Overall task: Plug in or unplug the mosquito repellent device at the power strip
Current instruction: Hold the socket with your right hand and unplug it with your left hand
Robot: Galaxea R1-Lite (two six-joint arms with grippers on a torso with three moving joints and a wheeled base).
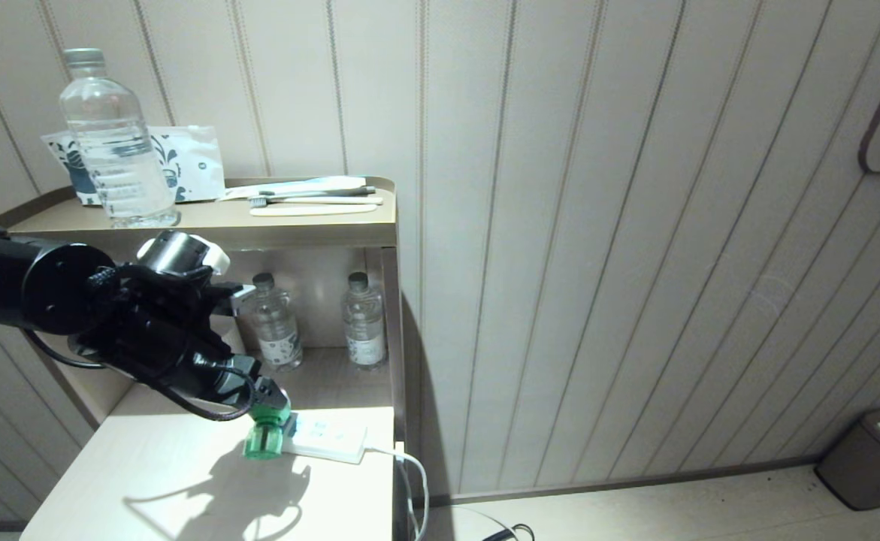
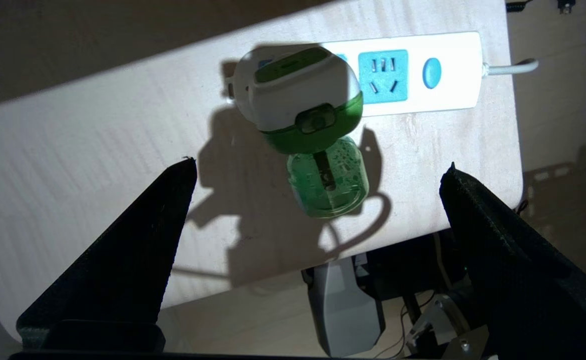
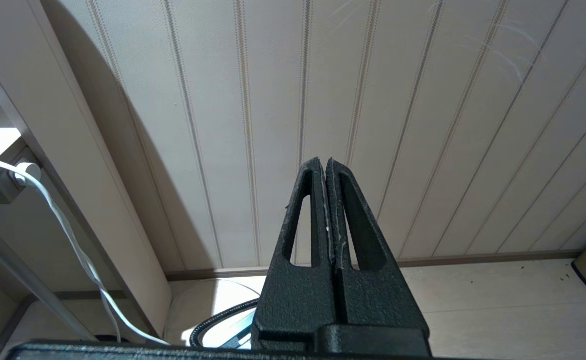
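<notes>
Black fingers of the left pincer are standing spread wide, gripping nothing — they are framing the mosquito repellent device from above without touching it. That device is sitting plugged into the power strip near its far end from the cord, its green bottle hanging out over the bench beside the strip.

Unplugging looks like the step in hand. To do it well, the pincer is needing to come down so its pads close on the white-and-green cap rather than the rounded bottle, which would likely slip or twist; then a straight pull along the prongs, not a sideways lever, since the light strip may lift with it.

Around it, the white cord is trailing off the bench edge, and two small water bottles are standing in the shelf recess behind, well apart from the strip. A larger bottle is standing and toothbrushes are lying on the top shelf. Nothing is blocking the approach — only the arm's own shadow is dimming the cap. Away from the work, the right pincer is parked with its fingers pressed together, facing the wall.
</notes>
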